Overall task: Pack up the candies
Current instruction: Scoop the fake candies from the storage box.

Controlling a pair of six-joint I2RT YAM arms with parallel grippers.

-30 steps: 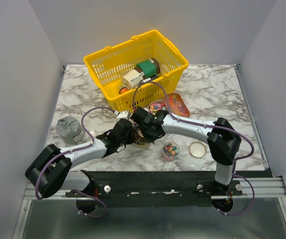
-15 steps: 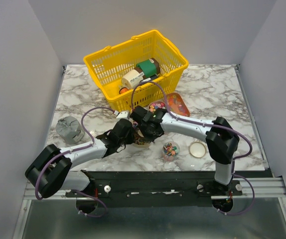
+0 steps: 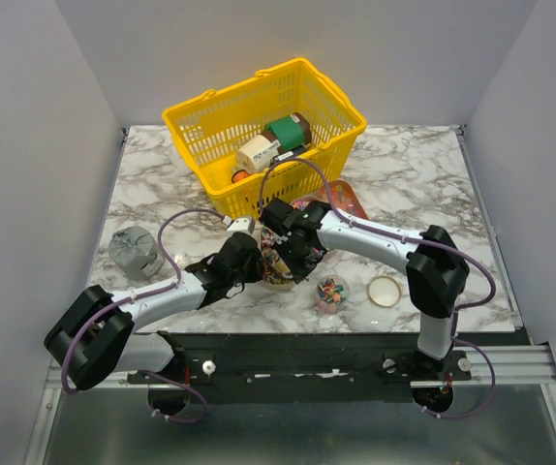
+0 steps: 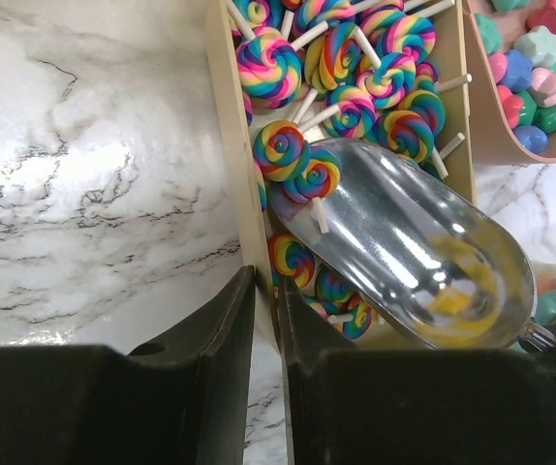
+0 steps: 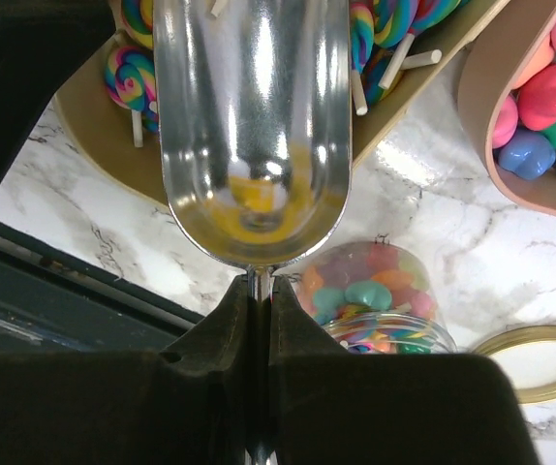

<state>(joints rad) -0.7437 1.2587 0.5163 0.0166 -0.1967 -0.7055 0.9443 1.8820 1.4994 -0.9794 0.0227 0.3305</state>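
Observation:
The candies here are rainbow swirl lollipops [image 4: 355,68] heaped in a tan tray [image 4: 222,145], and star and heart sweets [image 5: 549,107] in a second tray [image 4: 481,136]. My right gripper [image 5: 259,291] is shut on the handle of a metal scoop [image 5: 254,116]. The scoop's mouth lies in the lollipop tray, with two lollipops [image 4: 297,165] at its lip. My left gripper [image 4: 266,291] straddles that tray's near wall, jaws slightly apart, a thin gap beside the wall. A clear jar [image 5: 380,300] partly filled with mixed sweets stands beside the tray.
The jar's gold-rimmed lid [image 3: 385,290] lies to the jar's right. A yellow basket [image 3: 263,126] holding bottles and cans stands at the back, close behind the trays. A grey crumpled object [image 3: 135,250] sits at the left. Both arms meet over the lollipop tray [image 3: 276,266].
My left jaws have parted a little from the tray wall. The right arm has shifted the scoop slightly, and lollipops now show between the two grippers from above.

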